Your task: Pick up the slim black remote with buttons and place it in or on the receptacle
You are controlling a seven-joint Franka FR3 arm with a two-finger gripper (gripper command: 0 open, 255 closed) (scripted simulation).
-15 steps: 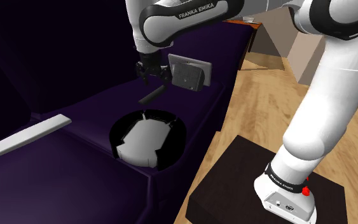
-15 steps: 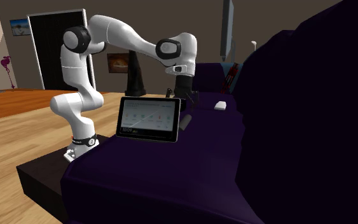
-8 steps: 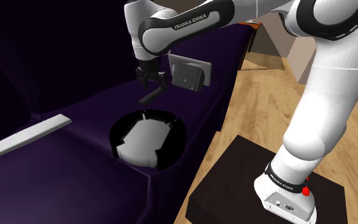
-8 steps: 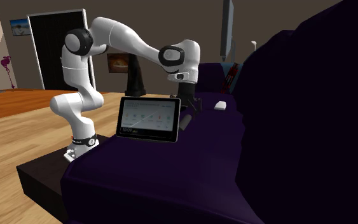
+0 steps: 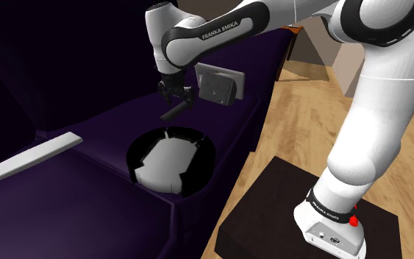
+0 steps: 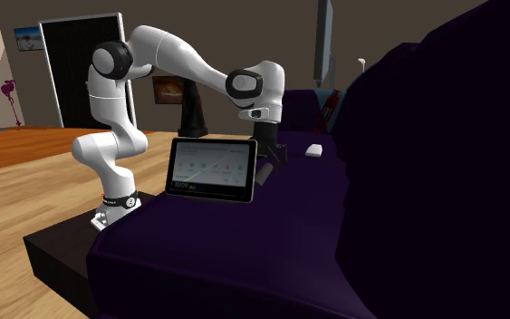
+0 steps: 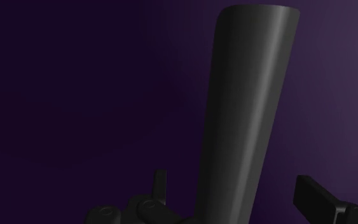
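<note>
The gripper [image 5: 174, 96] has come down over the last second. A second ago it hung well above the remote [image 5: 174, 111]; now its fingers [image 5: 164, 91] reach the remote's upper end. The gap seen earlier between the fingertips and the remote is gone. In the wrist view the remote [image 7: 247, 114] runs up between the two fingers [image 7: 160, 184], which stand apart on either side of it. The arm [image 5: 212, 33] has leaned further over to carry the gripper down, with its wrist lower and nearer the remote than before.

I read FRANKA EMIKA in white on the dark forearm band [image 5: 223, 29]; the tablet [image 6: 212, 169] screen's writing is illegible.
</note>
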